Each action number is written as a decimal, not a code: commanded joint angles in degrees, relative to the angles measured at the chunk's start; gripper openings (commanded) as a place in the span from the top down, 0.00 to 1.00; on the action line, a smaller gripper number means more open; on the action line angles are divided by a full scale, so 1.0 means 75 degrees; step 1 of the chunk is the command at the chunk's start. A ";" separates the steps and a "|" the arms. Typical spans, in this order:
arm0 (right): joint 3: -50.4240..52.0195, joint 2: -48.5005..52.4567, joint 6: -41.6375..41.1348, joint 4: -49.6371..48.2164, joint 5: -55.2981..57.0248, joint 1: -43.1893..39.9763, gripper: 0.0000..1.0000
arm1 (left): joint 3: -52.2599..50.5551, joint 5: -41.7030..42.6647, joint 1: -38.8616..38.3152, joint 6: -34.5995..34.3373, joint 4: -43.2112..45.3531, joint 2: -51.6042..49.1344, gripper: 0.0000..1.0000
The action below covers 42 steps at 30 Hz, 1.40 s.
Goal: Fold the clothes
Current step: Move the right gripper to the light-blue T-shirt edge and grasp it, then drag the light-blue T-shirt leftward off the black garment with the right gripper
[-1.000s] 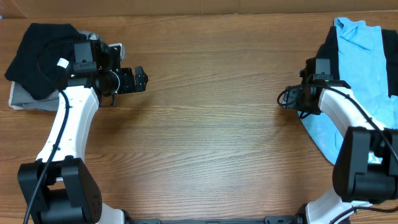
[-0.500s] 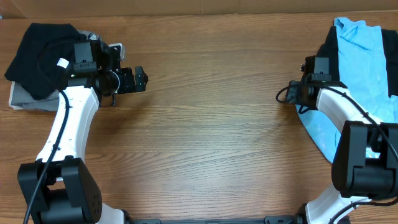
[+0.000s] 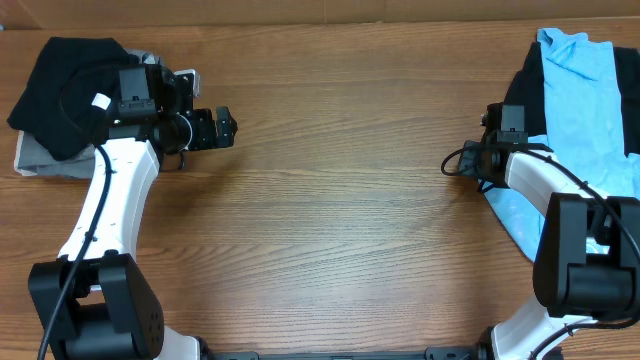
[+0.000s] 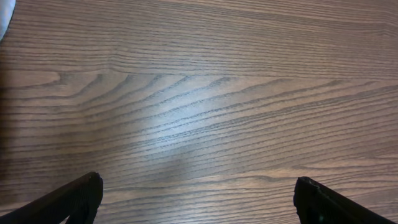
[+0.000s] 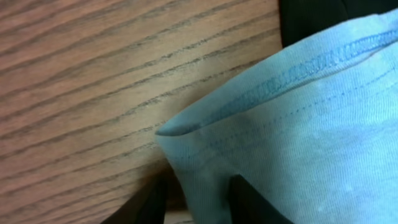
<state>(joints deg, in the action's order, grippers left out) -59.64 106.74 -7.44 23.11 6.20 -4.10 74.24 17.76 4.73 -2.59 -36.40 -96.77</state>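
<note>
The clothes, a light blue T-shirt (image 3: 590, 120), lie crumpled at the table's right edge. My right gripper (image 3: 488, 168) is down at the shirt's left hem. In the right wrist view a fold of the stitched blue hem (image 5: 298, 124) runs between the two dark fingers of that gripper (image 5: 199, 182). The jaws stand narrow around the fold, and a thin shadowed gap shows beside the left finger. My left gripper (image 3: 228, 127) hovers over bare wood on the left. It (image 4: 198, 183) is wide open with nothing between its fingers.
A black garment (image 3: 60, 85) lies piled on a grey cloth (image 3: 40, 160) at the far left, behind the left arm. Another black garment (image 3: 520, 85) lies under the blue shirt's left side. The wooden table (image 3: 340, 200) spans the middle.
The right gripper's jaws have narrowed around the shirt's hem and its wrist has shifted slightly. The left arm has not moved.
</note>
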 commanded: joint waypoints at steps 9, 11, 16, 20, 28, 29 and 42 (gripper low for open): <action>0.0044 0.0565 -0.0038 0.0015 0.0026 -0.0029 0.96 | 0.0137 -0.0050 0.0015 0.0181 0.0006 -0.0032 0.07; -0.0035 0.0533 -0.0035 0.0076 0.0023 -0.0029 0.96 | 0.0140 -0.0050 0.0017 0.0184 0.0000 -0.0023 0.15; -0.0784 0.0321 -0.0032 0.1294 -0.0087 -0.0020 0.96 | 0.0277 -0.0050 0.0035 0.0181 0.0003 0.0035 0.26; -0.1915 0.0029 -0.0032 0.2809 -0.0388 -0.0017 0.96 | 0.0606 -0.0050 0.0038 0.0181 -0.0029 0.0035 0.27; -0.5441 -0.0070 0.0026 0.6286 -0.1049 0.0134 0.96 | 0.1521 -0.0119 0.0090 0.0181 -0.0373 0.0035 0.28; -0.5846 -0.0070 0.0029 0.6560 -0.1075 0.0207 0.96 | 0.1620 -0.0181 0.0108 0.0178 -0.0408 0.0035 0.28; -0.7927 -0.0044 -0.0481 0.7125 -0.2095 0.1976 0.96 | 0.2095 -0.0446 0.0169 0.0178 -0.0431 0.0035 0.27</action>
<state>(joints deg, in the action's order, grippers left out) -117.58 107.83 -8.75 77.03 -4.99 8.60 88.16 15.14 5.72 -2.37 -39.64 -96.77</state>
